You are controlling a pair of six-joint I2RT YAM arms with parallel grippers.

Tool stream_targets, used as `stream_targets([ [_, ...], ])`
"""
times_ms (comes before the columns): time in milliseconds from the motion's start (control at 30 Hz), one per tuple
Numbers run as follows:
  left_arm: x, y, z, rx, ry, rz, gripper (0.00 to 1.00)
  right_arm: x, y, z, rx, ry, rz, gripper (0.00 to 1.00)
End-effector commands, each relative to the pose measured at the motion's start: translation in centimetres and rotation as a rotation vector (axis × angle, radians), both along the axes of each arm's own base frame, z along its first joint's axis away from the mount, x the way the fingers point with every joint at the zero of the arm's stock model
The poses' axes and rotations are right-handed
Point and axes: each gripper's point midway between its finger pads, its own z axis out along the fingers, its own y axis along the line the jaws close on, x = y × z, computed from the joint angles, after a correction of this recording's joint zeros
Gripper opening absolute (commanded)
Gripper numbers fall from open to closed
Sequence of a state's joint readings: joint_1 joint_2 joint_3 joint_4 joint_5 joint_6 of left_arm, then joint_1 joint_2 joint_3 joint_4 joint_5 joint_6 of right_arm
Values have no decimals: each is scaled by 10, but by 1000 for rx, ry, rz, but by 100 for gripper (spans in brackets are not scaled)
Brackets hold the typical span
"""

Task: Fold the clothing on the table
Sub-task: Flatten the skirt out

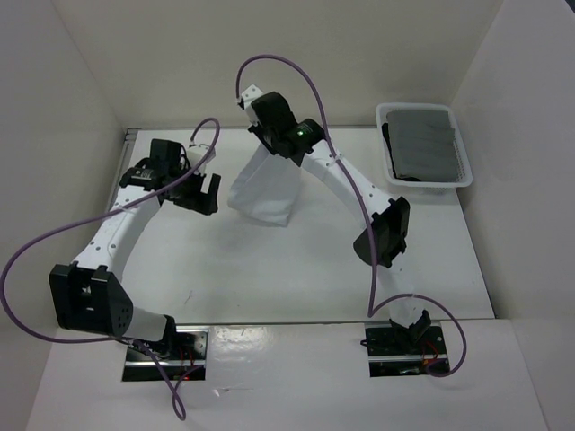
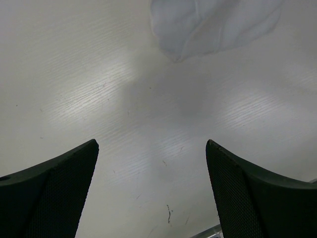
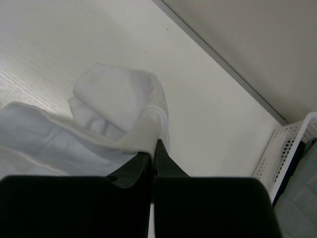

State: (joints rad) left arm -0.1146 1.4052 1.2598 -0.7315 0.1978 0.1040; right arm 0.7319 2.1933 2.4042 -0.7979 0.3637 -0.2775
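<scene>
The white clothing (image 1: 266, 190) hangs lifted from the table (image 1: 269, 269) near the back middle, its lower end resting on the surface. My right gripper (image 1: 269, 136) is shut on its top edge; in the right wrist view the jaws (image 3: 152, 148) pinch a hem of the clothing (image 3: 114, 109), which drapes down to the left. My left gripper (image 1: 199, 190) hovers open just left of the cloth, nothing between its fingers (image 2: 252, 193). In the left wrist view, a corner of the clothing (image 2: 213, 25) lies ahead on the table (image 2: 99, 74).
A white plastic basket (image 1: 422, 176) holding a dark grey cloth (image 1: 424, 144) stands at the back right; its corner (image 3: 290, 153) shows in the right wrist view. A metal rail (image 3: 223, 64) runs along the table's far edge below the white walls.
</scene>
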Motion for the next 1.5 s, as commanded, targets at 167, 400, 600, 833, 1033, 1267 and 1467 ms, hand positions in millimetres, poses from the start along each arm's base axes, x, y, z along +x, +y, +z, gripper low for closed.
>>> stream_targets([
  [167,1,-49,1,-178,20,-185,92,-10,-16,73,109,-138,-41,0],
  [400,1,-81,-29,-325,141,-284,82,-17,-22,94,128,-169,-38,0],
  [600,18,-87,-37,-360,125,-255,81,-20,-27,101,131,-180,-47,0],
  [833,31,-99,-31,-440,115,-242,81,-21,-28,100,122,-181,-43,0],
  [1033,34,-117,-24,-553,157,-315,81,-17,-25,97,121,-180,-43,0],
  [1267,35,-128,-28,-567,165,-348,69,-16,-28,97,115,-186,-60,0],
  [1467,45,-132,-26,-580,172,-364,14,-15,-29,94,105,-182,-68,0],
])
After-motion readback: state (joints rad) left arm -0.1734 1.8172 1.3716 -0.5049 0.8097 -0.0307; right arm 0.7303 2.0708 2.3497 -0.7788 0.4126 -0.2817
